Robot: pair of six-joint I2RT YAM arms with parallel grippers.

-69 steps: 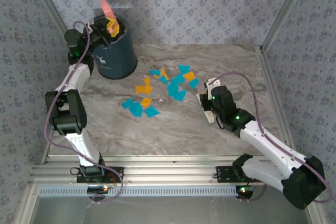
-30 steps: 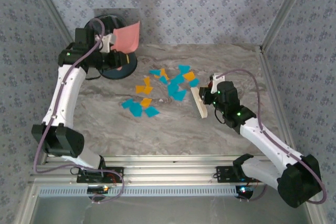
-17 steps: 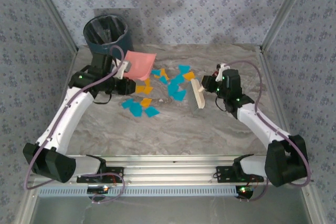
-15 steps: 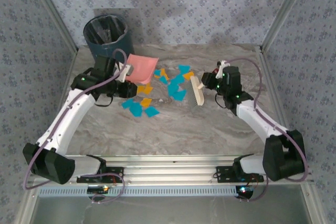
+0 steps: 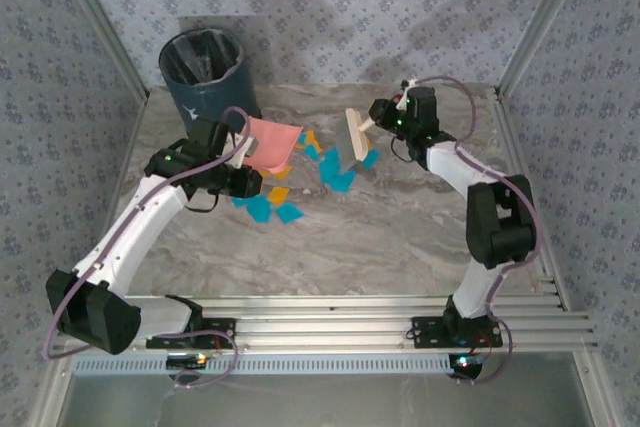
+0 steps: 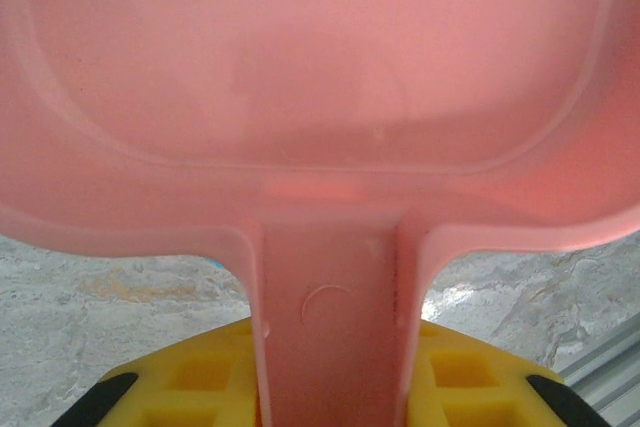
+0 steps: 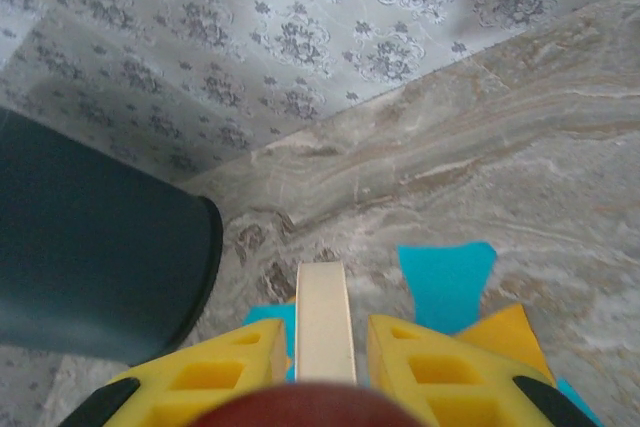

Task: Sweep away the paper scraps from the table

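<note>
Numerous paper scraps [image 5: 338,179], turquoise and orange, strewn across the middle of the marbled surface [image 5: 400,232]. Pink dustpan [image 5: 272,142]: handle clenched in the left claw [image 5: 236,151], pan over the scraps' left edge. Pale brush [image 5: 354,133]: gripped by the right claw [image 5: 376,119], at the scraps' far right edge. Dark bin [image 5: 208,72]: back left corner, upright.

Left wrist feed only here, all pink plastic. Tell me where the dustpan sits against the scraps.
Observer: In the top view, the dustpan is at the left edge of the paper scraps, its lip toward them.
Operator: Report the other arm.
Observer: The right gripper holds a brush at the pile's far right side.
Operator: Locate the bin.
Observer: The dark bin stands behind the dustpan, at the far-left corner of the table.
</note>
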